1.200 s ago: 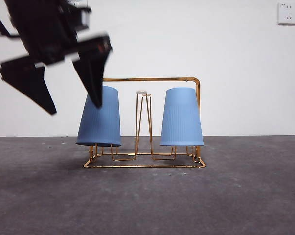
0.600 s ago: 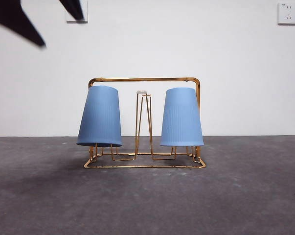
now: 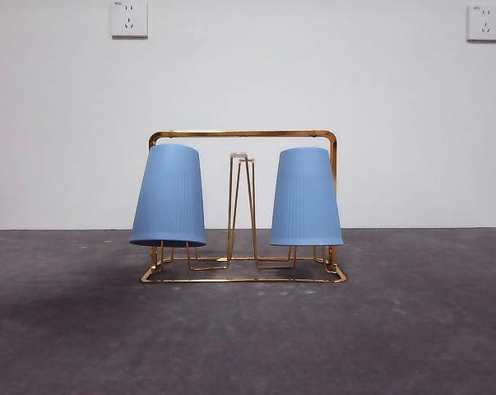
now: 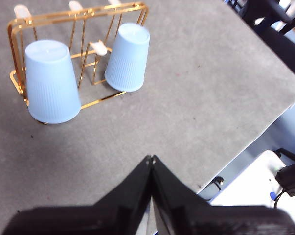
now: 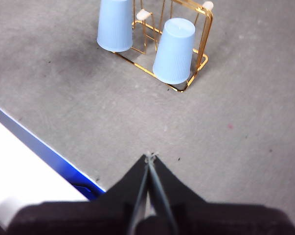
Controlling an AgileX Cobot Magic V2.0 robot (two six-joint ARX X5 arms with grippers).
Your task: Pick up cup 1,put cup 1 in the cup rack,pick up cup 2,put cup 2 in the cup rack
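Nearest the low front camera is a stretch of bare, dark grey speckled surface (image 3: 248,346). Farther back on it, at the middle, stands the rack (image 3: 243,280), a gold wire frame with a rectangular base and a tall arched handle across its top.

Two light blue ribbed cups sit upside down on the rack's prongs, mouths facing down and held just above the base. The left cup (image 3: 169,196) leans slightly, its closed end tipped toward the middle of the rack. The right cup (image 3: 305,197) stands nearly straight. They are apart, and between them rises a bare hairpin prong (image 3: 241,206) with a white tip.

Behind the rack is a plain white wall (image 3: 248,74) with two white sockets (image 3: 129,18) high up, one toward each top corner.

No arm shows in the front view.

In the left wrist view, the left claw (image 4: 150,157) has its two black jaws pressed together, holding nothing, above bare surface and well apart from the rack. Beyond it both cups stand on the rack, and more white-tipped prongs show at the rack's far side.

In the right wrist view, the right claw (image 5: 150,155) is likewise closed tip to tip and empty, above bare surface near the surface's edge, where a blue strip (image 5: 44,156) runs along it. The rack with both cups lies well beyond it.
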